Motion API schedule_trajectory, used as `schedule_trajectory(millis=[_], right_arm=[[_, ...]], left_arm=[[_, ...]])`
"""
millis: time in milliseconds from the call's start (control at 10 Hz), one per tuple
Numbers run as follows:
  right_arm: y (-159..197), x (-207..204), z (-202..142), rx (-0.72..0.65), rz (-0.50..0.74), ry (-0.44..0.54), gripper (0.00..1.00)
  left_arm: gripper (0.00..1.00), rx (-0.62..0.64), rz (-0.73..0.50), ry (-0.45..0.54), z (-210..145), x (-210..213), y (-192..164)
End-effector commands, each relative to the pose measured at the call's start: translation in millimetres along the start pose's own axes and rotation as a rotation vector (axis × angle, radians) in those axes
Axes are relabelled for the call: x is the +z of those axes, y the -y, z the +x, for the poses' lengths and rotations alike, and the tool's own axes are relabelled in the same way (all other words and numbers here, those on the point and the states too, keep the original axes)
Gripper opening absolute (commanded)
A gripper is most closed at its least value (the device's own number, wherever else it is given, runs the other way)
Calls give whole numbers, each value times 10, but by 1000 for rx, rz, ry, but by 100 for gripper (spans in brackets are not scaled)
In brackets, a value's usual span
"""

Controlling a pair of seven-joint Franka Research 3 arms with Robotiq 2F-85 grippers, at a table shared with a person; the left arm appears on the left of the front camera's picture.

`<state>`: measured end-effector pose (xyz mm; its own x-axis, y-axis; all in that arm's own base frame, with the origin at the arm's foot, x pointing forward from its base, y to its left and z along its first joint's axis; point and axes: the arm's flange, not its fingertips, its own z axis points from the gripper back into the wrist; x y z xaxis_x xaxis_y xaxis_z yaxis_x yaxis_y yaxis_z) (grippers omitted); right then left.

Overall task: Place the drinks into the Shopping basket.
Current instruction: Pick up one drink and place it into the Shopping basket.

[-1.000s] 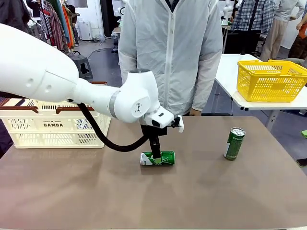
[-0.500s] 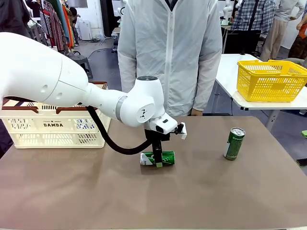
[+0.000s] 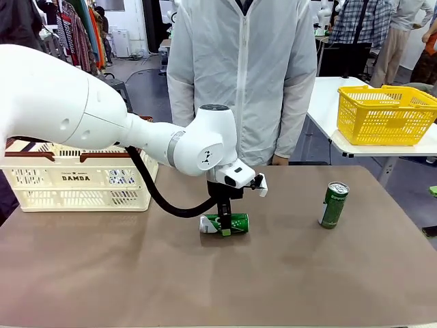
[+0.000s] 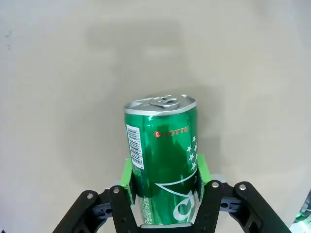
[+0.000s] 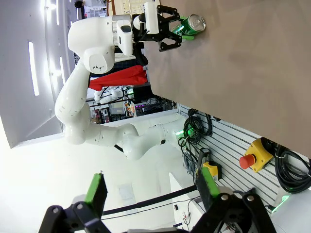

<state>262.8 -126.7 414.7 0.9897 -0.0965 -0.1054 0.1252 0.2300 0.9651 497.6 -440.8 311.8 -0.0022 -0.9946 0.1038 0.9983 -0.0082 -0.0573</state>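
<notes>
Left fingers [image 3: 222, 222] were closed on the green Lotte can [image 4: 163, 141], one green pad on each side of its body. The can lay on its side on the brown surface [image 3: 205, 287], directly under the wrist, with its silver top poking out past the fingertips. Right fingers [image 5: 96, 191] were spread wide and held nothing, well away from the work.

Step in hand, by my reading: the grasp is made and the lift comes next. The can is round and slick, and it is pinched across its curve. A straight rise before any sideways travel should keep it from rolling between the pads. The wrist is best kept level so that the long end does not swing.

The Shopping basket [image 3: 75, 184] stood far to the left of the left fingers, at the surface's edge. Its dark rim was higher than the can, so the carry needs height enough to clear that rim before lowering.

- Between the fingers and the basket: bare surface, an open lane.
- Right of the fingers, well apart: an upright green can [image 3: 333, 205], not in the path.
- Beyond the fingers: a person [image 3: 242, 75] stood close at the far edge, so the lift should not arc that way.
- A yellow mesh basket [image 3: 382, 113] sat on a separate table, far off to the right.
</notes>
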Motion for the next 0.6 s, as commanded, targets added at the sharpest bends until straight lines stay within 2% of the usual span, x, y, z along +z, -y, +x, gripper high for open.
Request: schedule_trajectory(millis=[0,300,500], right_arm=[[-74,2,17,-8,19,9,100],[-74,2,17,-8,19,9,100],[-74,2,17,-8,19,9,100]], left_arm=[[0,22,26,-26,-9,3,-17],[0,67,39,-19,-61,110,21],[0,177,74,-25,-137,613,167]])
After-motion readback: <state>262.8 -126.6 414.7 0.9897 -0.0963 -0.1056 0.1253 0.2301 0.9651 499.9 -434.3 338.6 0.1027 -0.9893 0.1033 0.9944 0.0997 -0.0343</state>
